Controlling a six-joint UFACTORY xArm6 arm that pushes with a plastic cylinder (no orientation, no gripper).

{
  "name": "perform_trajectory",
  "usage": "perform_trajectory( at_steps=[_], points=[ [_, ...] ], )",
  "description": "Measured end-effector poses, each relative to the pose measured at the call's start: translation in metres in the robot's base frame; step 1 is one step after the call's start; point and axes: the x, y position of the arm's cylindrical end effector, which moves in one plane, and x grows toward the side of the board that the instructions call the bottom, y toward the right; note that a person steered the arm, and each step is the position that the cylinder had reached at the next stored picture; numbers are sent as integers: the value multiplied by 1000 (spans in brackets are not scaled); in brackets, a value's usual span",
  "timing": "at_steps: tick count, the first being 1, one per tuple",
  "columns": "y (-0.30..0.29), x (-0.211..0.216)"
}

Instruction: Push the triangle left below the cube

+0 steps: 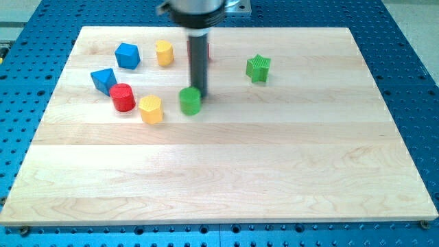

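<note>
A blue triangle block [103, 80] lies at the board's upper left. A blue cube [127, 55] sits just above and to the right of it. A red cylinder [123, 97] stands close to the triangle's lower right. My tip [200, 94] is well to the right of the triangle, right beside the upper right edge of a green cylinder [190, 101]. The rod rises straight up from there.
A yellow block [151, 108] lies next to the red cylinder on its right. Another yellow block [164, 52] sits right of the cube. A red block [208, 52] is mostly hidden behind the rod. A green star [258, 68] lies at the upper right. The wooden board [240, 171] rests on a blue perforated table.
</note>
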Motion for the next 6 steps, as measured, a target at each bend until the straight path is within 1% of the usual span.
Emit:
perform_trajectory(
  at_steps=[1, 2, 3, 4, 5, 6],
  points=[
    [3, 23],
    [14, -35],
    [-50, -41],
    [-93, -34],
    [-148, -22],
    [-135, -43]
  ],
)
